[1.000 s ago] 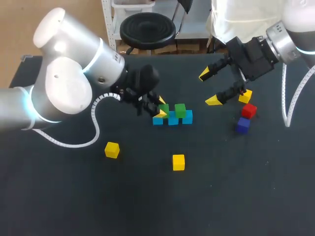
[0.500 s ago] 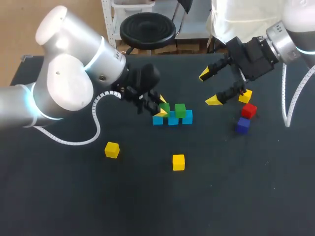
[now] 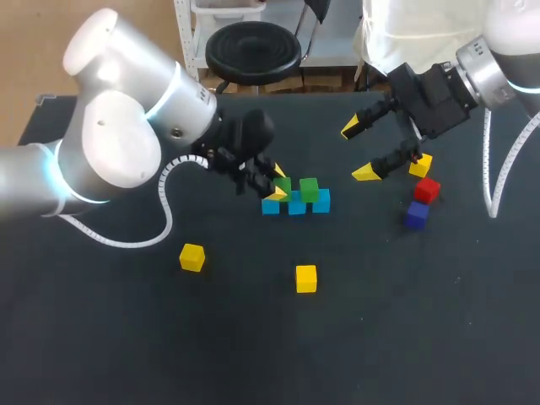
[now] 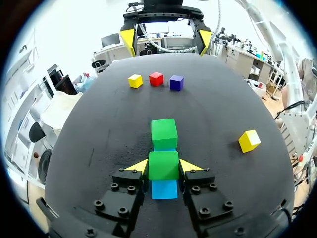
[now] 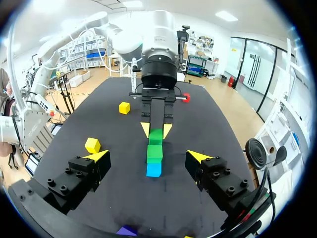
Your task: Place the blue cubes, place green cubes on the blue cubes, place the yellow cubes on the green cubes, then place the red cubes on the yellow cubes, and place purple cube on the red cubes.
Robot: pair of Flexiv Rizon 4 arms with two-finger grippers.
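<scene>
Almost nothing differs from half a second ago: the left arm sits a touch farther from me than a second ago, and the right arm and all the cubes lie as they did.

The left gripper (image 3: 275, 184) is closed on a green cube (image 4: 163, 165), one yellow tip against each side, and that cube rests across the left end and middle cubes of the blue row (image 3: 296, 204) (three blue cubes side by side). The right gripper (image 3: 358, 150) hangs spread wide with nothing between its fingers, beyond the row and to its right.

Nearest me, two yellow cubes lie on the table (image 3: 101, 354) well short of the row, one (image 3: 192, 256) to its left and one (image 3: 306, 278) straight before it. Across the row's middle and right end cubes stands a second green cube (image 3: 309, 188). Well to the right of the row, a purple cube (image 3: 416, 214), a red cube (image 3: 427, 190) and a third yellow cube (image 3: 420, 164) run away from me, the last just beside the right gripper's nearer finger.
</scene>
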